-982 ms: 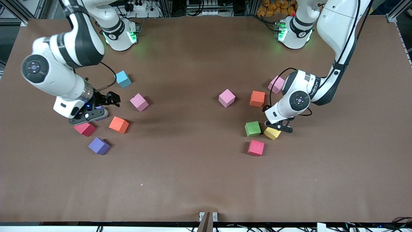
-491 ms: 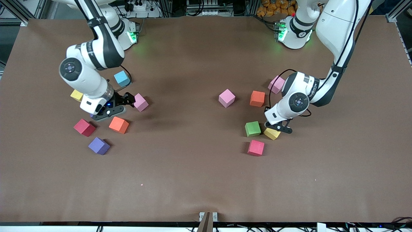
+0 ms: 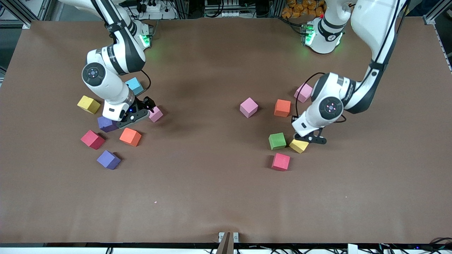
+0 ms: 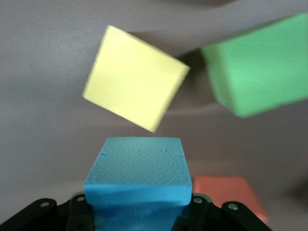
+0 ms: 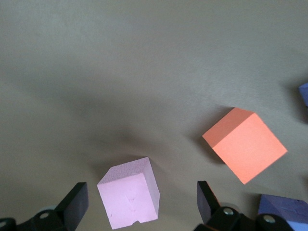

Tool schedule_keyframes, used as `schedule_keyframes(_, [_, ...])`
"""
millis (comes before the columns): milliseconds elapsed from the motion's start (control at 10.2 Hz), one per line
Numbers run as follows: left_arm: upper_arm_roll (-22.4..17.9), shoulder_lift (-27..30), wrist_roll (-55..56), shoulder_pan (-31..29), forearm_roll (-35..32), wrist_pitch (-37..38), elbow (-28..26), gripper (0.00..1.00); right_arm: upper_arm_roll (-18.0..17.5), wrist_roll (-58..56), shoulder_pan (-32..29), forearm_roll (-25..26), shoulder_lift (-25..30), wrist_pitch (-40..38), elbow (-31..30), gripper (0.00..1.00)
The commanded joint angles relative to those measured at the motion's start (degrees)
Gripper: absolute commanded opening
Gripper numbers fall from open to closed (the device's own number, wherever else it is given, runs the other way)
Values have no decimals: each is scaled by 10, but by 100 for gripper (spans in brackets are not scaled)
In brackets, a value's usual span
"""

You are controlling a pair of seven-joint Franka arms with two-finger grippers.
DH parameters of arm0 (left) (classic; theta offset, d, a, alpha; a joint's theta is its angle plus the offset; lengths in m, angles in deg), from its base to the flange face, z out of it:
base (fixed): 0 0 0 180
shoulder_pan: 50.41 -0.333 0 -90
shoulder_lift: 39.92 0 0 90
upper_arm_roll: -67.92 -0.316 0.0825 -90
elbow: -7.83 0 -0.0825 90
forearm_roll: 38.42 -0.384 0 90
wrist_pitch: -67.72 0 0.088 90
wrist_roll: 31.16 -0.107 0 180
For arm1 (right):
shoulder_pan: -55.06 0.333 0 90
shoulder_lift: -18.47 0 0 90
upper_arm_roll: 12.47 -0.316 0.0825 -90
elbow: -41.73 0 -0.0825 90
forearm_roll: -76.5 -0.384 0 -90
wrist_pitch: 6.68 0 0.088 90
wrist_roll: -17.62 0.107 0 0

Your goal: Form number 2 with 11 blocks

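Loose blocks lie on the brown table; no number 2 stands anywhere. My left gripper (image 3: 310, 138) is shut on a light blue block (image 4: 137, 168), over a yellow block (image 3: 298, 145) beside a green block (image 3: 277, 140); both show in the left wrist view, yellow (image 4: 134, 77) and green (image 4: 260, 67). My right gripper (image 3: 143, 112) is open and still high above a pink block (image 3: 155, 114), not touching it. The right wrist view shows that pink block (image 5: 130, 199) and an orange block (image 5: 245, 144).
Near the right gripper lie a light blue block (image 3: 134, 86), a yellow one (image 3: 88, 104), two purple ones (image 3: 106, 124) (image 3: 108, 159), red (image 3: 92, 139) and orange (image 3: 130, 137). Near the left gripper lie pink (image 3: 248, 107), orange (image 3: 282, 108), pink (image 3: 303, 92) and red (image 3: 280, 161).
My right arm has swung toward the table's middle, from over a purple block to the pink block, uncovering the yellow and purple blocks. The left gripper has barely shifted.
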Motion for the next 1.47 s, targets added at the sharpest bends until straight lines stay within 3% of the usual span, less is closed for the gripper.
schedule_keyframes(0, [65,15,106,2,-10,59,36,37,3,-39,30,-10,-1,65,-53,100])
schedule_keyframes(393, [161,-20,275,47,-7,78,83,37,4,-83,55,-10,-24,96,-71,100])
schedule_keyframes(687, [161,-95,358,141,-13,48,132,37,4,-138,33,-10,-47,118,-73,100])
schedule_keyframes(982, [160,-164,417,183,-13,13,183,37,3,-137,32,-11,-62,169,-97,100])
schedule_keyframes(1080, [157,-195,431,218,-16,12,217,37,3,-137,31,-11,-64,170,-98,100])
schedule_keyframes(1178, [130,-221,434,259,-15,12,239,37,4,-139,31,-11,-65,169,-98,100])
schedule_keyframes(1374, [45,-238,455,360,-12,-25,249,37,4,-139,32,-11,-70,169,-99,100])
